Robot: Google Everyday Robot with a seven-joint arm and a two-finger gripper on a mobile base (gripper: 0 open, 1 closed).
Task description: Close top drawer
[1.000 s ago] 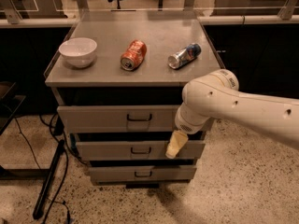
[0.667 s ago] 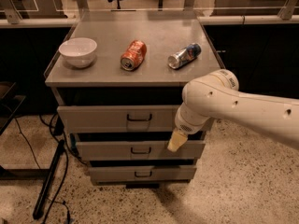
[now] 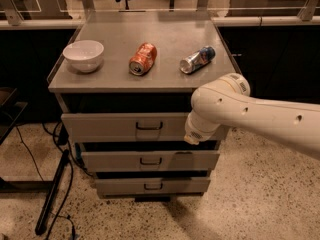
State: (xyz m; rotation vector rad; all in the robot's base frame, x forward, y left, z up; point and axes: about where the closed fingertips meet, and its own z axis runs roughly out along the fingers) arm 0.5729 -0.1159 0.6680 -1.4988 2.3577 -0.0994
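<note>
Grey metal top drawer (image 3: 110, 126), at 6 o'clock below the bench (image 3: 165, 34) top, pulled out toward the camera with a dark gap above its front: not yet shut. Reaching in from 3 o'clock on a white arm (image 3: 260, 116), tool (image 3: 192, 136) at the panel's right end, at 3 o'clock from the handle (image 3: 149, 126). Probably set there to push flat on the front, not to grip. Cannot tell whether the fingers are apart or together. On top, well clear: bowl (image 3: 83, 55), orange can (image 3: 143, 59), blue can (image 3: 197, 59).
</note>
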